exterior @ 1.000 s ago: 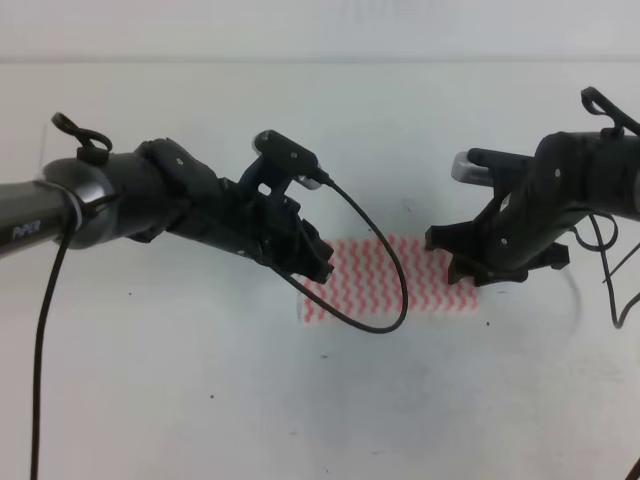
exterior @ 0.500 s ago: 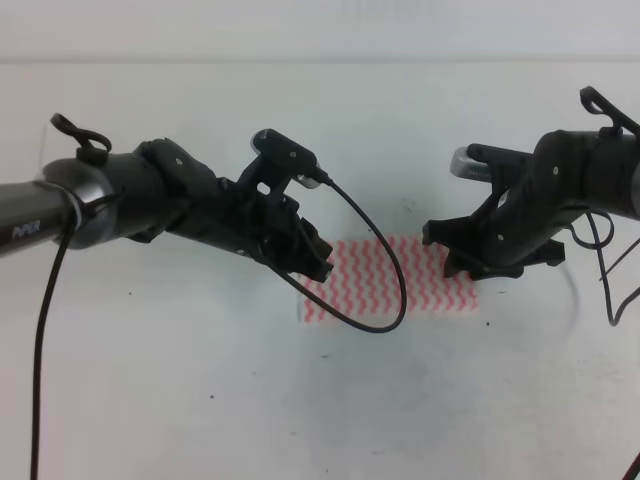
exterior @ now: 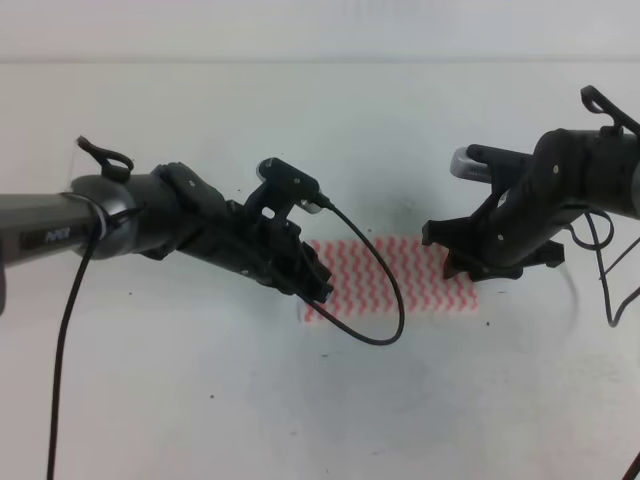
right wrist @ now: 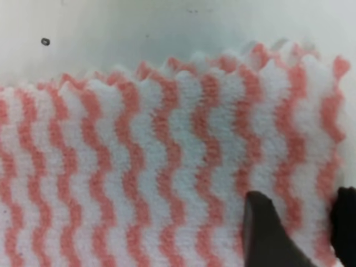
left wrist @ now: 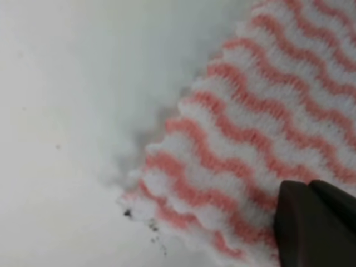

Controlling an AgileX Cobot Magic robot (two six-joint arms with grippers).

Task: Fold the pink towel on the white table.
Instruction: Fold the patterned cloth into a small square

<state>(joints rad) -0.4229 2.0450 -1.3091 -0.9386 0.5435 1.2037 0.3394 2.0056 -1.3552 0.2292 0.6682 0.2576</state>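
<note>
The thin pink-and-white wavy-striped towel lies flat mid-frame on the white surface, long axis left to right; we see the left claw and the open right claw at opposite ends, left state unclear

place: lab-style test bench | evidence: bare white table, two cabled robot arms

The thin rectangular cloth with pink and white wavy stripes lies flat on the plain white table, between both pincers, its ends apparently under their tips.
</note>
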